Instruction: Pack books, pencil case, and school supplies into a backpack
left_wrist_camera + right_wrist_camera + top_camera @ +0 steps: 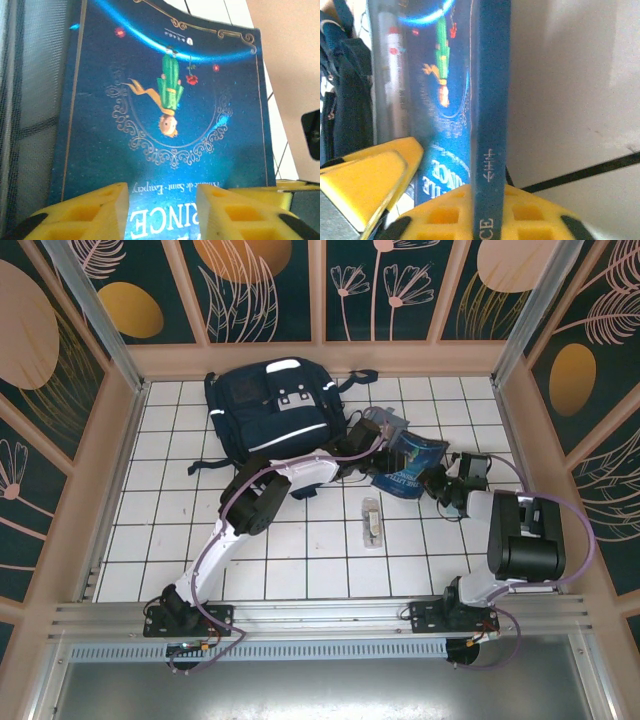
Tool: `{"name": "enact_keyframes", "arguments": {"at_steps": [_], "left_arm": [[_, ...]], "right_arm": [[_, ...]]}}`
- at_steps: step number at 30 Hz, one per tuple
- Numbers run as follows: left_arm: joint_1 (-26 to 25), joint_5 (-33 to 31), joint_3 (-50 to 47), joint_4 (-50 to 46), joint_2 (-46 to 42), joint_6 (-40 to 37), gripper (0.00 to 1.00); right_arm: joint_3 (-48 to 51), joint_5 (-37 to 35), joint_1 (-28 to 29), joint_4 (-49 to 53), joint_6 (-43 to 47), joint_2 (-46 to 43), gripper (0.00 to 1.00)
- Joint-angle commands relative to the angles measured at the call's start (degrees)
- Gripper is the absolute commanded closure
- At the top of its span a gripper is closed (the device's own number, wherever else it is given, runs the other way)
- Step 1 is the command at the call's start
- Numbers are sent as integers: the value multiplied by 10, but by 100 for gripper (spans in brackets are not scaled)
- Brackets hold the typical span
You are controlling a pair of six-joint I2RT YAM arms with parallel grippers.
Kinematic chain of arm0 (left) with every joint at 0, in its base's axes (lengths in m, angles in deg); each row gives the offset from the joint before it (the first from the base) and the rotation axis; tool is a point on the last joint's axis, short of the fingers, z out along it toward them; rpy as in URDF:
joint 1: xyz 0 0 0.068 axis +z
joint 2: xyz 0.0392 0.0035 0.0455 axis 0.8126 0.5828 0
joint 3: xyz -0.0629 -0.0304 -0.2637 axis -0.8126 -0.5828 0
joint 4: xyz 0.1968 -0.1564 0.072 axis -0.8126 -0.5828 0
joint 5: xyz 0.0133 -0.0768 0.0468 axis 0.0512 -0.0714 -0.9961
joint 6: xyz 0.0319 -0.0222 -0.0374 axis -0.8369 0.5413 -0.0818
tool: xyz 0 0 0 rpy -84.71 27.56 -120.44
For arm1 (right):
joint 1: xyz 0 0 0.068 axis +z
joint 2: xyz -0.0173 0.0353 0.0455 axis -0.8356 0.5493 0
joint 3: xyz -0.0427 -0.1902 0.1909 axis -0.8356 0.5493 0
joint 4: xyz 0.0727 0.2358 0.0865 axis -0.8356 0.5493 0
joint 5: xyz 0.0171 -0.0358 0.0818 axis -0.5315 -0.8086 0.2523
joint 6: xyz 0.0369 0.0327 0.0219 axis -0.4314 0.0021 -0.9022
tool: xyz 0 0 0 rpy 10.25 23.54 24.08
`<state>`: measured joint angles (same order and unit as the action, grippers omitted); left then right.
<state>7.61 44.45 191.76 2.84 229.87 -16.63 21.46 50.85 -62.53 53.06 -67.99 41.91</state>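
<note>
Nearest your arm bases, the school supplies packet (372, 522) is lying flat on the white tiled table (300, 570). It is clear, glossy and slim, with its long axis running near to far.

Beyond it, your right gripper (435, 483) is pinching the title end of the book (165, 125); in the right wrist view the spine is lying between the two yellow ribbed fingers.

Your left gripper (162, 192) is sitting spread, its blocky yellow fingers (85, 212) flanking the title lettering and not squeezing.

The book is a thin paperback with a glossy dark blue cover, bowing at its far edge. Its long axis is pointing away from the bases, title end nearer.

Just beside it, the grey mesh pencil case (384, 424) is showing a pen with a red band.

Farthest, the navy fabric backpack (265, 400) is lying front-up with white stripes across it. You cannot tell what is in it.
</note>
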Motion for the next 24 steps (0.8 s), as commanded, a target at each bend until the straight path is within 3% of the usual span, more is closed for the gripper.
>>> {"name": "enact_keyframes", "arguments": {"at_steps": [1,4,8,13,19,24], "left_arm": [[-10,32,-28,-41,13,20,35],[3,70,-28,-10,-15,36,2],[28,66,-65,11,-91,39,1],[75,97,-154,62,-182,64,2],[124,141,-225,153,-251,97,2],[141,208,-238,288,-244,184,1]], "right_arm": [[-20,9,9,20,21,-45,100],[-46,0,8,76,42,-85,100],[-102,-1,6,161,63,-141,100],[-202,45,11,260,92,-147,100],[-254,95,42,254,75,-138,100],[-296,110,91,226,56,-122,100]]}}
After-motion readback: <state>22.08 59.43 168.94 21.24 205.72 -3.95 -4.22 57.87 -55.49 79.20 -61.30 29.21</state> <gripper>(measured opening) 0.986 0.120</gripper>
